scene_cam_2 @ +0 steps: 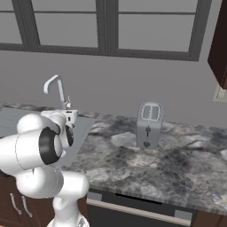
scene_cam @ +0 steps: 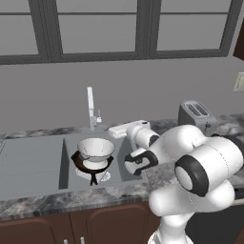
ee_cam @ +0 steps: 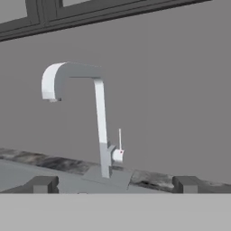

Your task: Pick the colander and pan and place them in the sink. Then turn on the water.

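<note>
I see a dark marbled stone surface [scene_cam: 43, 202] running under the window. Set into it is the grey sink [scene_cam: 28, 164], drainboard on the left, with its tall pale tap [scene_cam: 90, 107] rising at the back rim. A silver toaster [scene_cam_2: 149, 125] stands upright on the surface, well apart, right of the sink.

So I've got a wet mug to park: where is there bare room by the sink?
The ridged drainboard left of the basin is bare, and so is the counter right of the toaster. The basin is crowded: the colander sits on the pan.
</note>
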